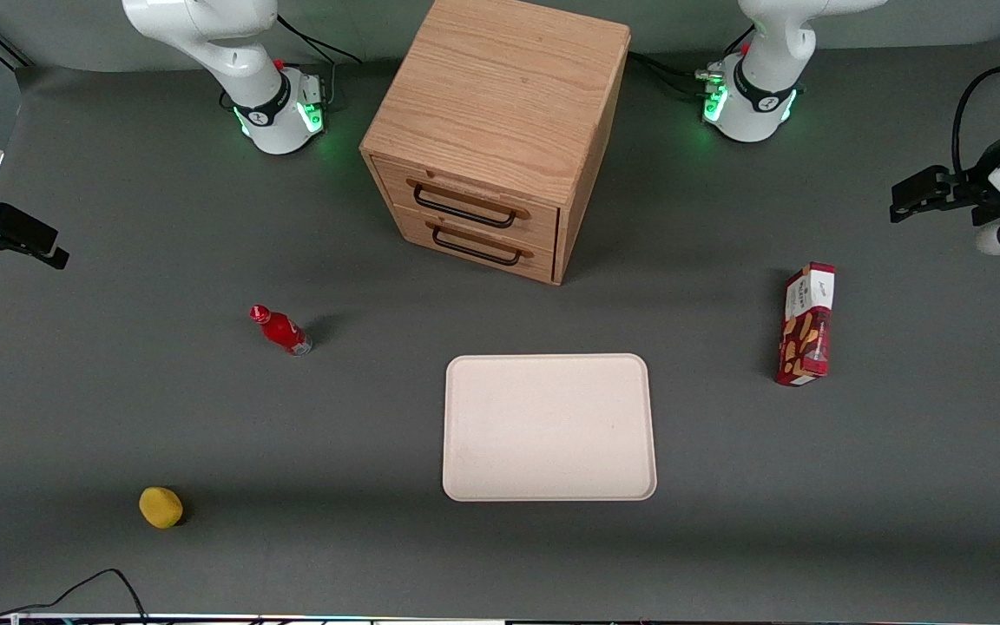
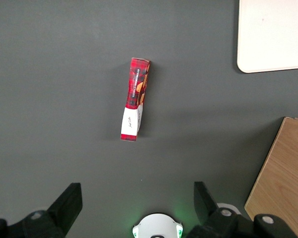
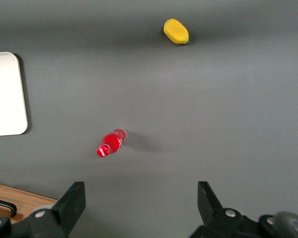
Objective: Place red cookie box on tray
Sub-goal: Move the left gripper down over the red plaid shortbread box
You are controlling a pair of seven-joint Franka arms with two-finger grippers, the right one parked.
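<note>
A: What are the fingers [image 2: 69, 206] doing?

B: The two dark fingers of the left arm's gripper [image 2: 136, 208] stand wide apart and hold nothing. Bare grey table [image 1: 899, 486] shows between them.

A: How is the arm posed?

B: It is raised over the working arm's end of the table, its gripper [image 1: 921, 195] well above the surface, the wrist camera looking down.

A: Where is the red cookie box [image 1: 806, 325]?

B: It stands on the table toward the working arm's end, apart from the gripper. In the wrist view the red cookie box [image 2: 135, 99] has its white label end nearer the fingers.

A: And the tray [image 1: 549, 427]?

B: The cream tray lies flat near the table's middle, nearer the front camera than the wooden drawer cabinet [image 1: 496, 130], well apart from the box.
</note>
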